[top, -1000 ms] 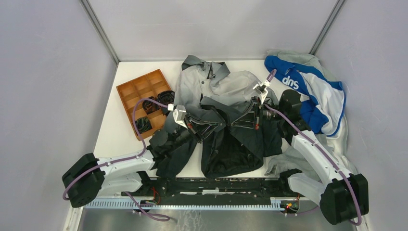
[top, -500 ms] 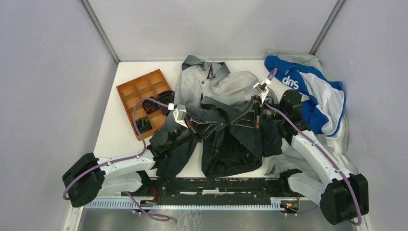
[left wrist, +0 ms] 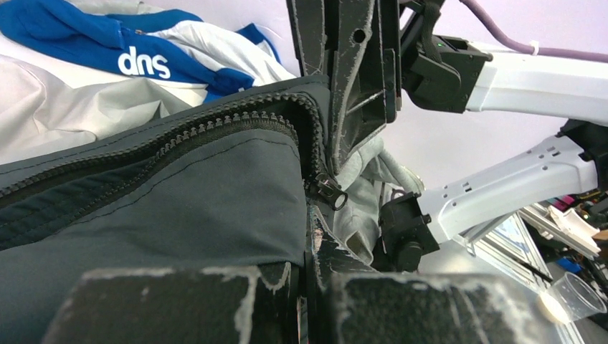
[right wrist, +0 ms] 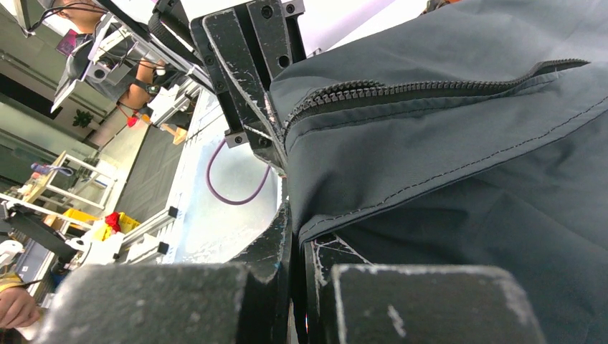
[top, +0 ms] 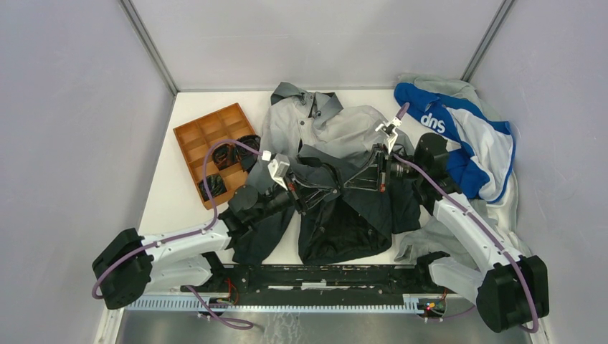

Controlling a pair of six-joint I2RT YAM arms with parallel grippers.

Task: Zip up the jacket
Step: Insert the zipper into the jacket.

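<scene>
The jacket (top: 333, 132) lies spread in the middle of the table, light grey at the hood and dark at the hem (top: 344, 229). My left gripper (top: 315, 192) is shut on the dark front edge beside the zipper. In the left wrist view the fabric (left wrist: 179, 193) fills the jaws of the left gripper (left wrist: 312, 258), and the zipper slider (left wrist: 330, 190) hangs just beyond. My right gripper (top: 356, 179) faces it, shut on the same dark edge (right wrist: 444, 158) near the zipper teeth (right wrist: 401, 87), which run between the two grippers. The right gripper (right wrist: 297, 244) is closed tight.
An orange compartment tray (top: 208, 136) with dark items stands at the left. A blue-and-white garment (top: 459, 136) lies at the back right over a light grey sweatshirt (top: 430, 244). Grey walls enclose the table.
My left gripper has moved slightly right and toward the front with the jacket edge, closing the gap to the right gripper. The right gripper has barely moved.
</scene>
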